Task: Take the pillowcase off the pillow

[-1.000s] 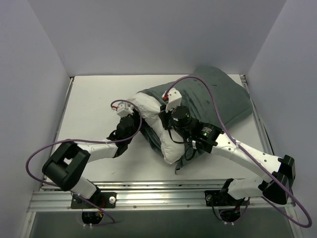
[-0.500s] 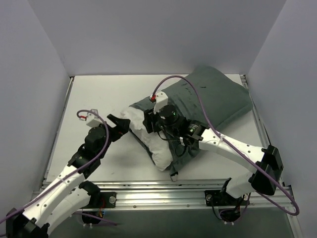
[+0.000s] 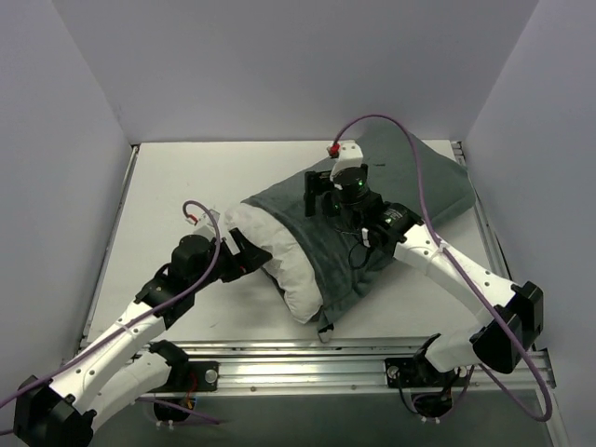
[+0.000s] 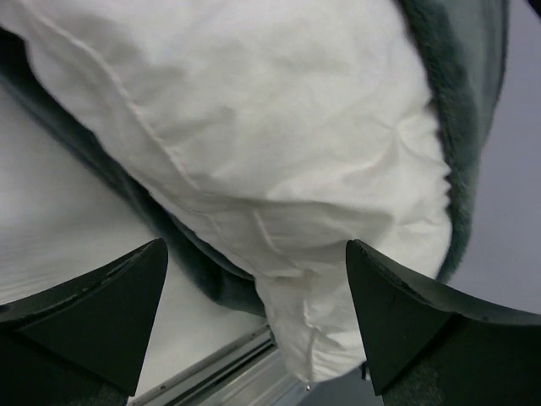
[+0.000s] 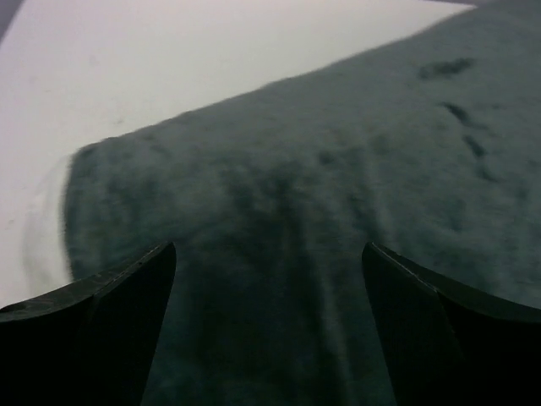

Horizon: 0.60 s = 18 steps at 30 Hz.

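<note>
Top view: the pillowcase (image 3: pixel 447 191) swallows most of the pillow (image 3: pixel 279 265), only the near-left end peeking out. From the left wrist, the pillow runs off the top edge. The right wrist view is blurred, grey-green cloth spilling past its right and bottom edges, and the right end effector (image 5: pixel 269 249) is cut off at the bottom.

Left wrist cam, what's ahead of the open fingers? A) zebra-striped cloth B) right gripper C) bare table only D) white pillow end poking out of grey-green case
D: the white pillow bulges out of the grey-green pillowcase right ahead of the left gripper.
</note>
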### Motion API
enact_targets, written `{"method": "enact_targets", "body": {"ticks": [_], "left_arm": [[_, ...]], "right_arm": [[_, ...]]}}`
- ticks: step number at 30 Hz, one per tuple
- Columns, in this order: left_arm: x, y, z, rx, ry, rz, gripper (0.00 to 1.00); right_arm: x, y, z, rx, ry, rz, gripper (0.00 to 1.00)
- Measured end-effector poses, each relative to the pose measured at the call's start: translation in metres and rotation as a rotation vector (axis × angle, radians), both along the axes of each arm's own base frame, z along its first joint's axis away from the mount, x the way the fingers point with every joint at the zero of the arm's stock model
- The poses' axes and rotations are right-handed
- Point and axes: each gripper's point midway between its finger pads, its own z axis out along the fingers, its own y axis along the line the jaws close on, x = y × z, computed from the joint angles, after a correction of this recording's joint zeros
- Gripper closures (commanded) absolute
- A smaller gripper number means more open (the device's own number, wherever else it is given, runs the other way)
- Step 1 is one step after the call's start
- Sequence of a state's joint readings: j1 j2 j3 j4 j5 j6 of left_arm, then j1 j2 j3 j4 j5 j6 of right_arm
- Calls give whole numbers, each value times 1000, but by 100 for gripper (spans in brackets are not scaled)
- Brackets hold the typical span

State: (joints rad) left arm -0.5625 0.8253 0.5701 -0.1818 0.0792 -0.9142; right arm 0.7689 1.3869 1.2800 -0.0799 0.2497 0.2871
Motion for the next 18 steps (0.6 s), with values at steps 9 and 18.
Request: {"method": "enact_targets", "body": {"ticks": [9, 18], "left_arm": [[-12, -44, 66, -104, -133, -195, 6], [0, -69, 27, -47, -39, -206, 6]], "right_arm": [[17, -72, -61, -22, 127, -173, 13], [21, -65, -60, 11, 110, -142, 13]]}}
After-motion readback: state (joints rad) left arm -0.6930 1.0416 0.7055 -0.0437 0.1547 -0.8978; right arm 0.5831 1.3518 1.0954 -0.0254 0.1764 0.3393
